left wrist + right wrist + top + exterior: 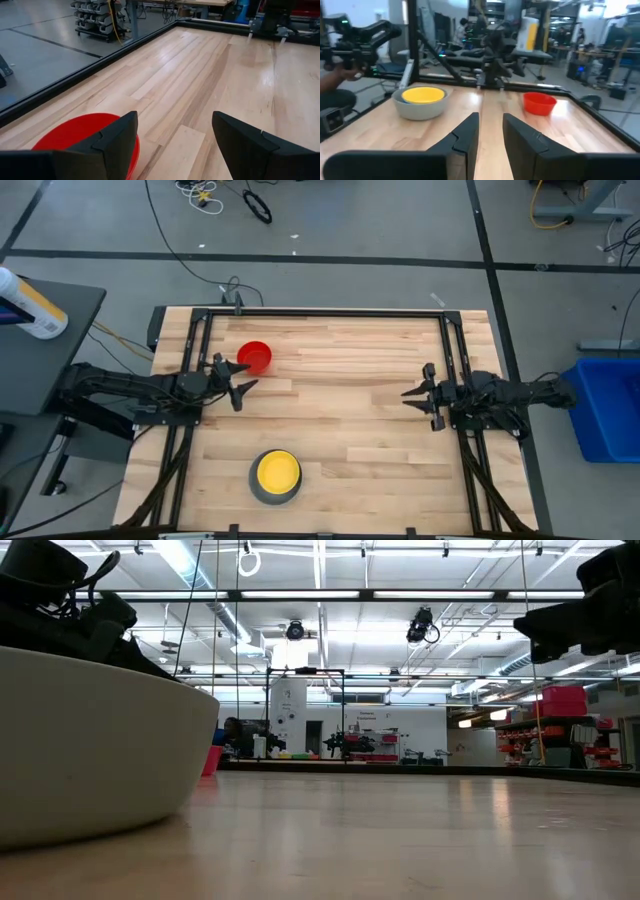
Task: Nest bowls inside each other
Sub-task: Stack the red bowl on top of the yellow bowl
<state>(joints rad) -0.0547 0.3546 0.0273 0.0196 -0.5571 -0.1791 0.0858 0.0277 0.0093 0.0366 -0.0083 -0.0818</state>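
Grey bowl (275, 477) with yellow bowl (277, 471) nested sits at 6 o'clock. Left gripper (243, 375), fingers spread, hovers beside the red bowl (255, 357) around 10. Looks light, slick plastic; I'd pinch its rim. Right gripper (413, 393) waits at 3, fingers slightly apart, empty.

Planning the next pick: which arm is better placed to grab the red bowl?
Left. The left claw hangs open right beside the red bowl, which shows in the lower-left corner of its wrist view. The right claw sits across the table, holding nothing, jaws nearly together.
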